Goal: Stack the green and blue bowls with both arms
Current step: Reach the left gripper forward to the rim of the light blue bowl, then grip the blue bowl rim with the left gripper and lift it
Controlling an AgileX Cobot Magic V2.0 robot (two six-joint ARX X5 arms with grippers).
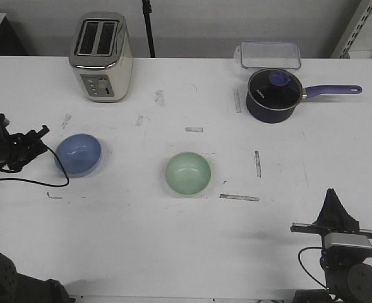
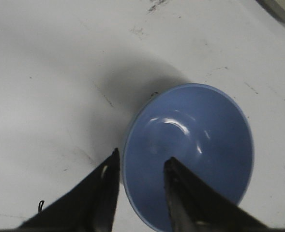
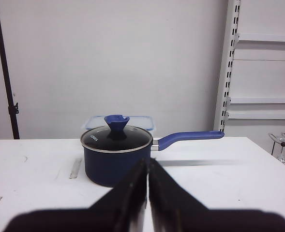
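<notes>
The periwinkle blue bowl (image 1: 78, 154) stands upright at the left of the table. My left gripper (image 1: 45, 140) is at its left edge, open. In the left wrist view the gripper (image 2: 142, 155) straddles the bowl (image 2: 195, 145) rim, one finger outside over the table and one over the inside; I cannot tell if they touch. The mint green bowl (image 1: 187, 173) stands upright and alone near the table's middle. My right gripper (image 1: 332, 192) is shut and empty near the front right edge; in the right wrist view the gripper (image 3: 148, 162) points at the far side of the table.
A toaster (image 1: 102, 57) stands at the back left. A dark navy saucepan (image 1: 273, 95) with lid and purple handle stands at the back right, also in the right wrist view (image 3: 115, 154). A clear container (image 1: 269, 55) sits behind it. A black cable (image 1: 54, 177) loops beside the blue bowl.
</notes>
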